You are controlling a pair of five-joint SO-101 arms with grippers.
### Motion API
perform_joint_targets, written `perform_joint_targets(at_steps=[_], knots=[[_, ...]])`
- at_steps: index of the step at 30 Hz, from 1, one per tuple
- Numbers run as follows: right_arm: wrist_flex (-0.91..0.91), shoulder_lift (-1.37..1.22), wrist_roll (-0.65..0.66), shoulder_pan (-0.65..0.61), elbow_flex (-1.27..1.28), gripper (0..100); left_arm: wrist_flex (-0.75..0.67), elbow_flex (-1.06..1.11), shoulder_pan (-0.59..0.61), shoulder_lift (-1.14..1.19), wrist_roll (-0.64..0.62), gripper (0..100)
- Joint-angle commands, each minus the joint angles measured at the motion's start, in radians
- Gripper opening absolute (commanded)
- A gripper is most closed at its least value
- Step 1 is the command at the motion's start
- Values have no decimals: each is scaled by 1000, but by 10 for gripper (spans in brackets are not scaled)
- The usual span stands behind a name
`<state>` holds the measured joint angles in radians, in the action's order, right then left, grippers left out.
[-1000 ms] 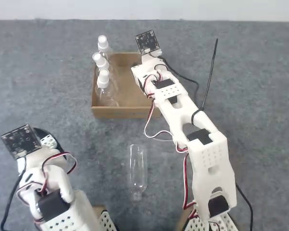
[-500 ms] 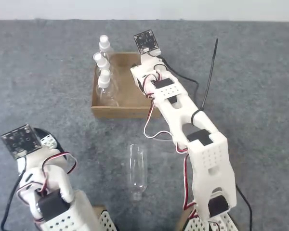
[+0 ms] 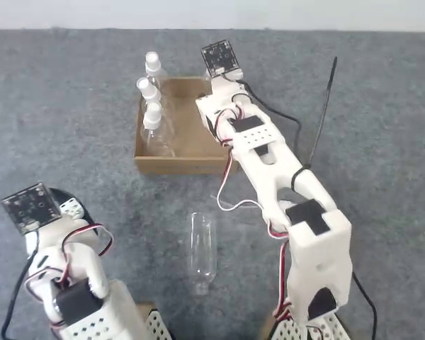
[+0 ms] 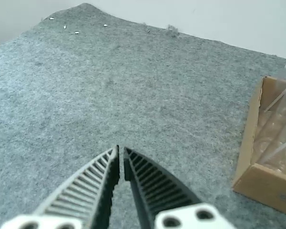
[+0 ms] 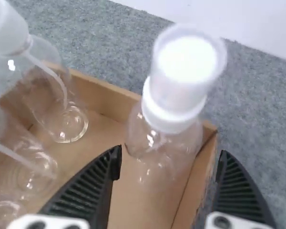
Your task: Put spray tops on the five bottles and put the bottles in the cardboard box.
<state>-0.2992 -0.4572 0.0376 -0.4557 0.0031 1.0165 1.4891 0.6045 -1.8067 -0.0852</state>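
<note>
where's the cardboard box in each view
High view: the cardboard box sits at upper centre of the picture.
Left wrist view: it is cut off at the picture's edge, well aside of the left gripper.
Right wrist view: it lies directly below the right gripper, inner wall showing.
Shared landmark: the capped bottles standing inside it.

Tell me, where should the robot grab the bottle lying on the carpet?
Probably around the middle of the bottle, coming down from above. It lies flat on its side with no top, so both long round sides are free to pinch.
</note>
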Motion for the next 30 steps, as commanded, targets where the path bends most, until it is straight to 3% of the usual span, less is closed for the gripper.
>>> perform_joint_targets(at_steps=[1, 17, 26, 30], knots=[[-15, 162, -11, 13, 60, 262, -23, -10, 3, -15, 3, 13], [-16, 415, -6, 28, 318, 260, -26, -10, 3, -15, 0, 13], [-16, 697, -3, 24, 577, 259, -26, -8, 2, -15, -2, 13], [-16, 822, -2, 25, 677, 202, -25, -8, 2, -15, -2, 13]])
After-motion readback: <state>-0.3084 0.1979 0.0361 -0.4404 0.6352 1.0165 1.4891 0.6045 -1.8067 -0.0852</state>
